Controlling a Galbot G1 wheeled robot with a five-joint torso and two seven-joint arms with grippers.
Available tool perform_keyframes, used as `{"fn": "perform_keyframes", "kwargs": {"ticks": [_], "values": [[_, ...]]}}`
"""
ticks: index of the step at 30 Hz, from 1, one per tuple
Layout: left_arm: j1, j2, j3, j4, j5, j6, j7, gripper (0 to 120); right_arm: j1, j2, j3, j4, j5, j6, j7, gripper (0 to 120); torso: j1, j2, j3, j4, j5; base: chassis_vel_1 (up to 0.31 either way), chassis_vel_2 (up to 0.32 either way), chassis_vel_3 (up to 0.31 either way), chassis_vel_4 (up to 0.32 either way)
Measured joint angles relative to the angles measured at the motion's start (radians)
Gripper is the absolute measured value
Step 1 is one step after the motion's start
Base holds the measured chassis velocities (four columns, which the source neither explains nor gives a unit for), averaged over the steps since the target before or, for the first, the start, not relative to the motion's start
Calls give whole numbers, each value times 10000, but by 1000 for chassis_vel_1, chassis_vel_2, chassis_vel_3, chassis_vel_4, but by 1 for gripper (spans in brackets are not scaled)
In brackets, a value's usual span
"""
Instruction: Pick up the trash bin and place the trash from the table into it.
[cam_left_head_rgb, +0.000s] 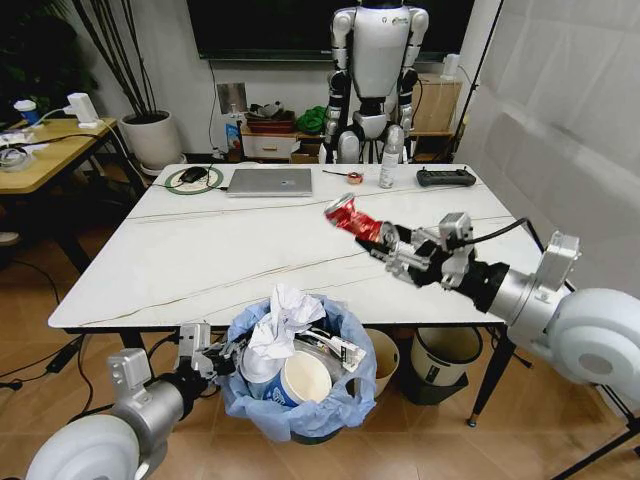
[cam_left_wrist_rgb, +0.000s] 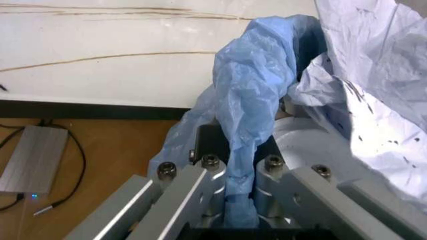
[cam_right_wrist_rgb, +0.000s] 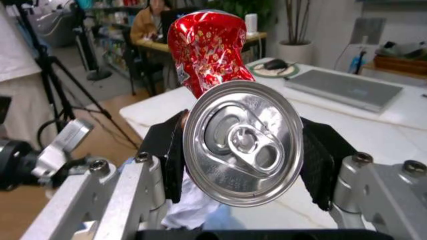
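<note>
While the left gripper (cam_left_head_rgb: 222, 358) pinches the blue bag on the rim of the trash bin (cam_left_head_rgb: 290, 400) below the table (cam_left_head_rgb: 200, 260) edge, the right gripper (cam_left_head_rgb: 385, 243) clamps a crushed red can (cam_left_head_rgb: 352, 216) above the tabletop. Wrist view shows the can's pull-tab end.

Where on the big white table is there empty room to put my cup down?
The table is bare across its near and middle parts, from the left edge to under the right gripper holding the red can. The far edge is crowded: laptop, green ring, bottle, remote. The bin, held by the left gripper, is stuffed.
</note>
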Motion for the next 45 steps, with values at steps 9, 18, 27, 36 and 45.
{"fn": "perform_keyframes", "kwargs": {"ticks": [9,18,27,36,45], "values": [[-428,76,273,-107,-254,46,4,0,-421,-557,-214,842,-142,67,-46,48,0,0,0,-1,0,0,0,0,0],[-564,83,332,-245,-396,63,49,0,-737,-789,-394,1266,-334,222,-128,48,0,0,0,0,-1,0,0,0,0],[-452,92,252,-413,-450,78,138,0,-978,-767,-826,1253,-952,176,-176,48,0,1,0,0,0,0,0,0,0],[-374,104,99,-499,-477,77,139,0,-1044,-680,-1204,874,-1588,137,-270,48,0,1,1,1,-1,0,0,0,0],[-460,94,10,-501,-541,80,101,0,-1614,-671,-1101,544,-2360,236,-505,48,0,0,1,0,0,0,0,0,0]]}}
